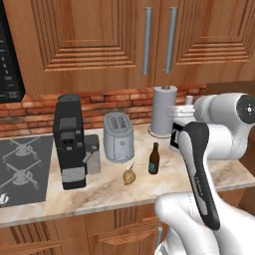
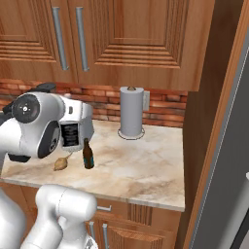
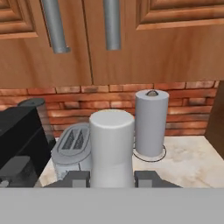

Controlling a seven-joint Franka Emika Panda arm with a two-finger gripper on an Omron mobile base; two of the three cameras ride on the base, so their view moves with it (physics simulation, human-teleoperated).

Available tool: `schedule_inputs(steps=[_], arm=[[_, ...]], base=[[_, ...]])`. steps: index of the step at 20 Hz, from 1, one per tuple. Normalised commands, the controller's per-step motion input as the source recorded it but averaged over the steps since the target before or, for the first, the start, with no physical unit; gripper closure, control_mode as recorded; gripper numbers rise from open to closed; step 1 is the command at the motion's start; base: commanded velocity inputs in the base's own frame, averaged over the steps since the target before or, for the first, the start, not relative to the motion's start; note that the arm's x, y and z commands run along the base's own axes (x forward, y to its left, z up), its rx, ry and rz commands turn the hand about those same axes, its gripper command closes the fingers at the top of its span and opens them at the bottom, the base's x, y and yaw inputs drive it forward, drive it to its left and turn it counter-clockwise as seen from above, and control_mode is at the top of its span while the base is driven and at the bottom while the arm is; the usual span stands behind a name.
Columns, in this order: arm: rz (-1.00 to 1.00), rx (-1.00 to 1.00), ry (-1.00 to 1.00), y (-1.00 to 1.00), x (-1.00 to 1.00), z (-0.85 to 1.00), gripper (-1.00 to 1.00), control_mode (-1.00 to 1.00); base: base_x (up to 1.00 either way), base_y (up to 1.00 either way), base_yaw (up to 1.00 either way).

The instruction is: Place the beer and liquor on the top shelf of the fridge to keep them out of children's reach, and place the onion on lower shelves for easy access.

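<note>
Hand view: liquor [image 3: 111, 146] upright (neck up) in hand [image 3: 112, 178].

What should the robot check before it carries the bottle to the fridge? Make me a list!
1. Grip: the gripper is shut on the white neck of the liquor bottle: ok.
2. Beer bottle: it stands upright on the counter, apart from the held bottle: ok.
3. Onion: it lies on the counter beside the beer, low and out of the way: ok.
4. Paper towel roll: it stands at the back by the wall, on the side toward the fridge; there is probably room to pass in front: cannot tell.
5. Fridge: I see just its grey edge, so whether the door is open: cannot tell.
</note>
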Motion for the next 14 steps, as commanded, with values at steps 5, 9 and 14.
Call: schedule_inputs(steps=[5,9,14], arm=[[-0.04,0.00,0.02,0.02,-0.05,0.64,1.00,-1.00],[-0.02,0.00,0.04,0.00,-0.18,0.44,1.00,-1.00],[0.00,-0.01,0.05,0.00,-0.25,0.32,1.00,-1.00]], base=[[0.00,0.00,0.00],[0.00,0.00,0.00],[0.00,0.00,0.00]])
